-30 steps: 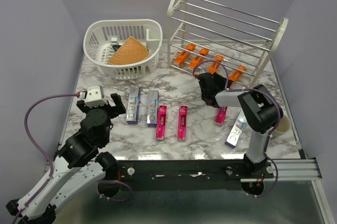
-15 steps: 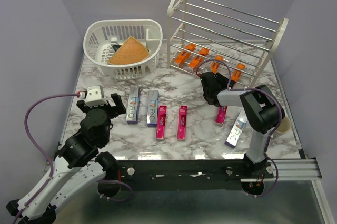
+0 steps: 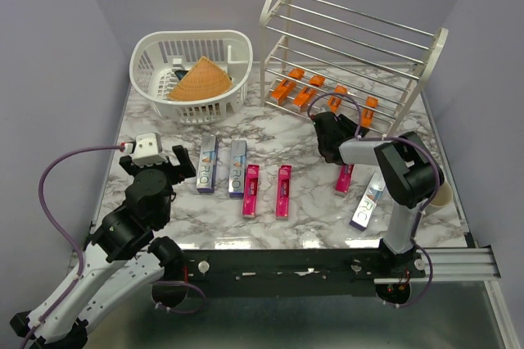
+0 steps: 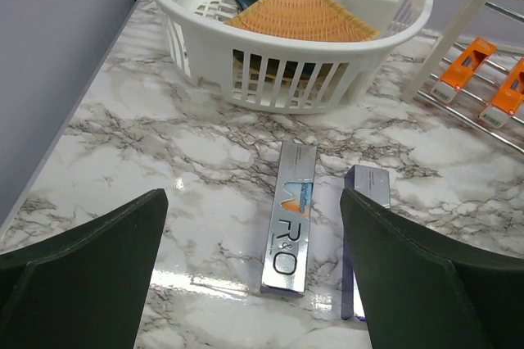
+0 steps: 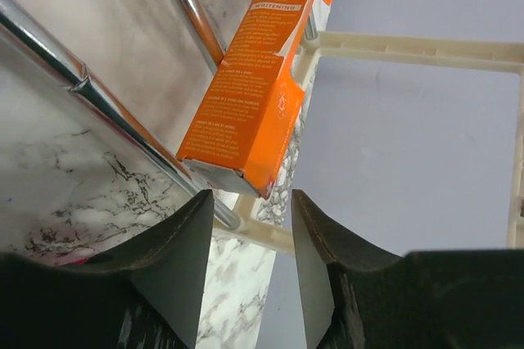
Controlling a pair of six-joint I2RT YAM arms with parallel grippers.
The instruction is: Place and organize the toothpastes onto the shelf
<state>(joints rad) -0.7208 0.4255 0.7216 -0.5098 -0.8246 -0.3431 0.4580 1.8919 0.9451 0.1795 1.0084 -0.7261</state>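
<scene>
I am holding the right gripper [image 5: 250, 201], fingers apart, at an orange carton [image 5: 262, 79] lying on the shelf [image 5: 393, 44]; the left gripper [image 4: 254, 197] is gaping wide above a silver carton [image 4: 291, 218].

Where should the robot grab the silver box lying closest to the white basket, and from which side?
Around its middle, across the narrow width, coming straight down from above. The silver carton lies flat on the table, so only its long sides offer opposing faces. The left gripper is open wider than it; the gap to the neighbouring carton looks tight.
</scene>
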